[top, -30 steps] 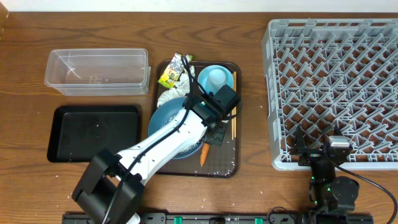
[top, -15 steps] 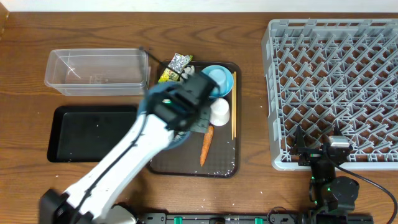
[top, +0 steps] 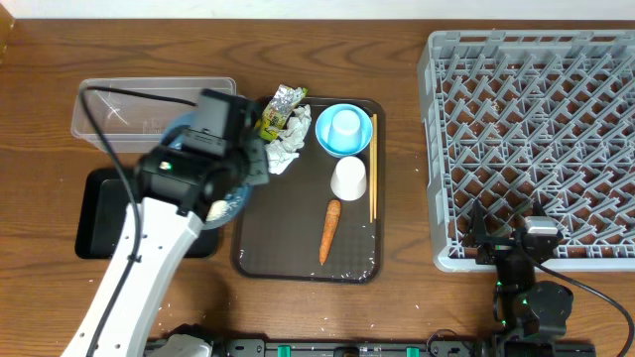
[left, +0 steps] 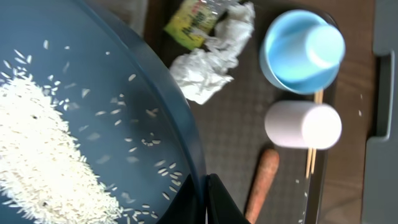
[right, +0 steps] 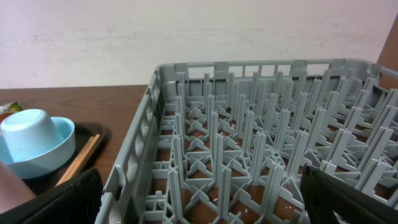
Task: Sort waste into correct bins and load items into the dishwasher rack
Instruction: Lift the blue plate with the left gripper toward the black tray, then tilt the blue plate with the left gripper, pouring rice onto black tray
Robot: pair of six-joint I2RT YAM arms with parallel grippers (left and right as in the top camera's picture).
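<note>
My left gripper (top: 241, 167) is shut on the rim of the large blue dish (top: 198, 188) and holds it tilted above the black tray (top: 109, 213), next to the clear tub (top: 119, 104). The left wrist view shows the gripper (left: 205, 199) pinching the dish (left: 93, 81), with white rice (left: 37, 143) heaped in it. On the brown serving tray (top: 288, 260) lie the carrot (top: 329, 230), tissue (top: 288, 144), wrapper (top: 276, 109), white cup (top: 349, 178), chopsticks (top: 373, 169) and the light-blue bowl (top: 325, 139) with the light-blue cup (top: 345, 123) upside down in it. My right gripper (top: 506, 236) is open and empty at the front edge of the rack (top: 536, 119).
The grey rack (right: 249, 143) fills the right wrist view, with the bowl (right: 62, 140) to its left. The left arm stretches from the front edge across the black tray. A few rice grains lie on the table by the front edge.
My left arm has lifted the blue dish off the brown tray and swung it left over the black tray. The carrot and white cup now show. The right arm has not moved.
</note>
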